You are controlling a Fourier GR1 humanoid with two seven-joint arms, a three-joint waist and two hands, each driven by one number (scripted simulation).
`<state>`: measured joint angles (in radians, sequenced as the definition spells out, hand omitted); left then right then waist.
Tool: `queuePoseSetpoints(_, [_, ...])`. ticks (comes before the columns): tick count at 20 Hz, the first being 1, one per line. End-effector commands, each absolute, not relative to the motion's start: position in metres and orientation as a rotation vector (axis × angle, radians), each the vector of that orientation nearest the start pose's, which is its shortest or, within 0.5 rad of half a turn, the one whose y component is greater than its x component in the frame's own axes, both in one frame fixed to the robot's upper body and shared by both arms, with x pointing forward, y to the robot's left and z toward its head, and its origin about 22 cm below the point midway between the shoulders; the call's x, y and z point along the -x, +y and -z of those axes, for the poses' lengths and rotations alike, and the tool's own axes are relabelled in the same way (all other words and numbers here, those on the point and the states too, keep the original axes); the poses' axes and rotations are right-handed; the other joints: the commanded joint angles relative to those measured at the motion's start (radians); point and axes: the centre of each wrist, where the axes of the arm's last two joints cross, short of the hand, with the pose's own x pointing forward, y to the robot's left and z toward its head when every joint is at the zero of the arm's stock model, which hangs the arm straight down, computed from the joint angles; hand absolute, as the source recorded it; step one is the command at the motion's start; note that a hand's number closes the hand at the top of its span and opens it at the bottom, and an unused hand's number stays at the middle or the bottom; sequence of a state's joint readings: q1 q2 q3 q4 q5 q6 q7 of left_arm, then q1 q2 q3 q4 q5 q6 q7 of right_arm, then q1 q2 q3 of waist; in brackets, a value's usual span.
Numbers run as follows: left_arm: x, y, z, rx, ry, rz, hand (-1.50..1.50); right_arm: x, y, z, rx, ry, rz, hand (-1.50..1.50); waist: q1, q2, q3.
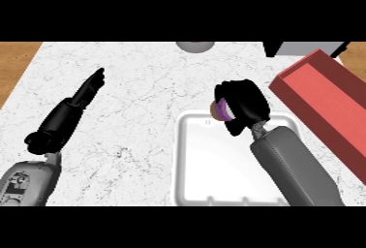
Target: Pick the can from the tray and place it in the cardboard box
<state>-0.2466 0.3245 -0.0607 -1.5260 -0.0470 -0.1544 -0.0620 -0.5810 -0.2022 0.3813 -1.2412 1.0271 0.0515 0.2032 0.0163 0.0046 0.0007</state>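
"holding anything, that right hand (247, 104)?" asks the first.

"yes. its black fingers are curled round the can (221, 109) and hide most of it. only a strip of purple side and a pale end show, on the hand's left."

"and where is the can?"

"right at the far edge of the white tray (214, 164), about midway along that edge. i cannot tell whether it touches the tray or is clear of it."

"what else is in the tray?"

"nothing else shows on its bare floor. the grey right forearm (293, 164) crosses its near right corner and covers much of its right edge."

"the box?"

"the box (322, 104) looks red. it lies along the counter's right edge, set at a slant, with its far end nearer the far right corner. one long wall faces the tray, close beside the tray's far right corner. the can and the hand are to the left of that wall, not over the box."

"the other hand?"

"the left hand (87, 92) is over the left half of the white speckled counter (136, 97), well apart from the tray. its fingers are straight and together, pointing toward the far edge, with nothing in them."

"anything more on the counter?"

"a round grey thing (194, 46) sits at the far edge, cut off by the view, and a grey block (304, 48) is at the far right corner, just past the box."
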Motion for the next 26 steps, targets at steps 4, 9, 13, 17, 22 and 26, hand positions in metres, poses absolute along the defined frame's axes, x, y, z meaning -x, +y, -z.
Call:
queuePoseSetpoints(4, [-0.286,0.262,-0.065,-0.098,-1.757,0.515,0.00,-0.349,-0.135,-0.125,1.062,-1.661,-1.147,1.50,-0.015,-0.008,-0.001])
queuePoseSetpoints(9, [-0.288,0.267,-0.069,-0.112,-1.745,0.515,0.00,-0.357,-0.178,-0.159,1.146,-1.602,-0.749,1.50,-0.024,-0.009,0.000])
queuePoseSetpoints(13, [-0.290,0.275,-0.067,-0.083,-1.762,0.519,0.00,-0.369,-0.219,-0.191,1.236,-1.539,-0.591,1.50,-0.018,-0.005,-0.001])
queuePoseSetpoints(17, [-0.300,0.281,-0.079,-0.127,-1.758,0.529,0.00,-0.379,-0.266,-0.200,1.269,-1.499,-0.486,1.50,-0.016,-0.002,0.000])
queuePoseSetpoints(22, [-0.286,0.268,-0.064,-0.107,-1.750,0.548,0.00,-0.386,-0.328,-0.193,1.330,-1.414,-0.470,1.50,-0.010,-0.002,-0.001])
queuePoseSetpoints(26, [-0.303,0.277,-0.064,-0.089,-1.757,0.528,0.00,-0.392,-0.357,-0.193,1.319,-1.272,-0.617,1.50,-0.015,0.000,-0.001])
